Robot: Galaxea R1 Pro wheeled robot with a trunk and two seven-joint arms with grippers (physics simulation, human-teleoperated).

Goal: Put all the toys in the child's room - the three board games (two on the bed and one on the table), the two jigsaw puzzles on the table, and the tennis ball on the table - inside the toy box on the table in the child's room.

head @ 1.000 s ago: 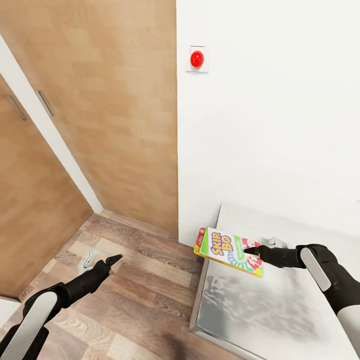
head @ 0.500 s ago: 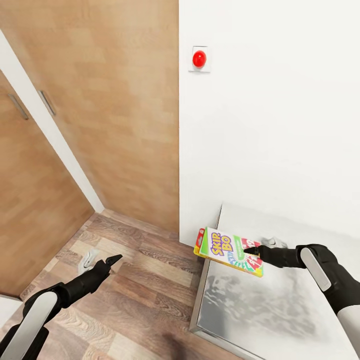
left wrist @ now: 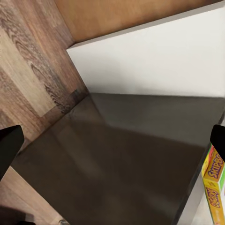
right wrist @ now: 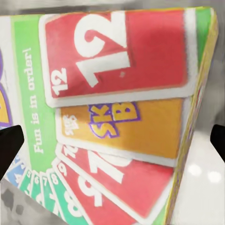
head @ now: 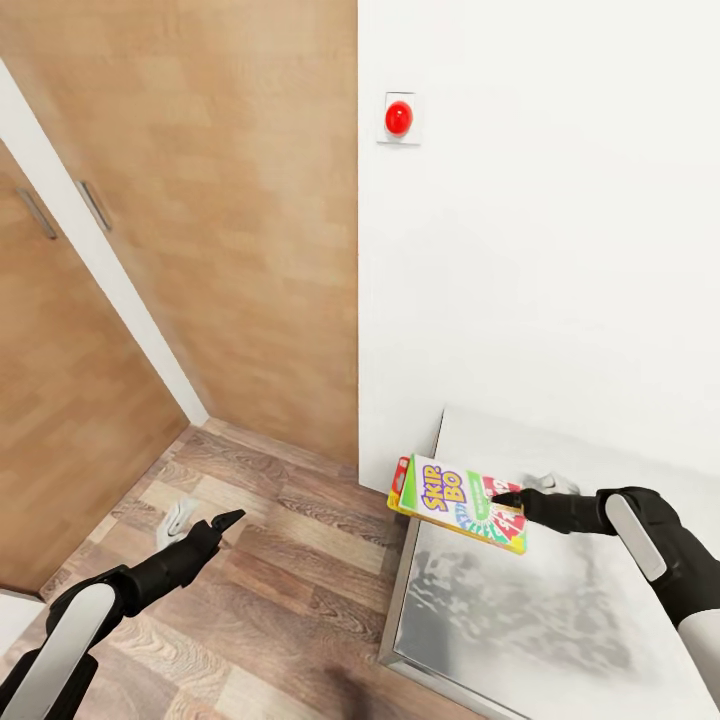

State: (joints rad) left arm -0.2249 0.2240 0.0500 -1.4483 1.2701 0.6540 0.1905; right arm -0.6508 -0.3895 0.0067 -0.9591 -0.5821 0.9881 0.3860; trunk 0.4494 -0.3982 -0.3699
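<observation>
The Skip-Bo board game (head: pixel 458 503), a slim yellow-edged box printed with red, green and orange cards, lies under the right tool (head: pixel 508 500) in the head view. The box rests on the left edge of a light grey tabletop (head: pixel 520 610), toward the far corner, its left end reaching just past that edge over the wood-plank floor (head: pixel 280 570). The right tool's dark fingers are open over the box's right end. A white wall (head: pixel 540 250) rises behind the tabletop and carries a red round button (head: pixel 398 118) on a pale plate. To the left stand brown wooden doors (head: pixel 210 210) with a white frame between them. The left tool (head: pixel 228 520) hangs over the floor, well apart from the box, its tips drawn narrow to a point and holding nothing.

In the left wrist view, a dark grey surface (left wrist: pixel 126 159) meets the white wall and the plank floor, and a yellow edge of the Skip-Bo box (left wrist: pixel 214 194) shows at one side. Whether the tool's fingers are spread cannot be told here.

In the right wrist view, the printed face of the box (right wrist: pixel 112 117) sits close, with a red "12" card and an orange card on it, with dark fingertips (right wrist: pixel 9 150) wide apart at both sides.
</observation>
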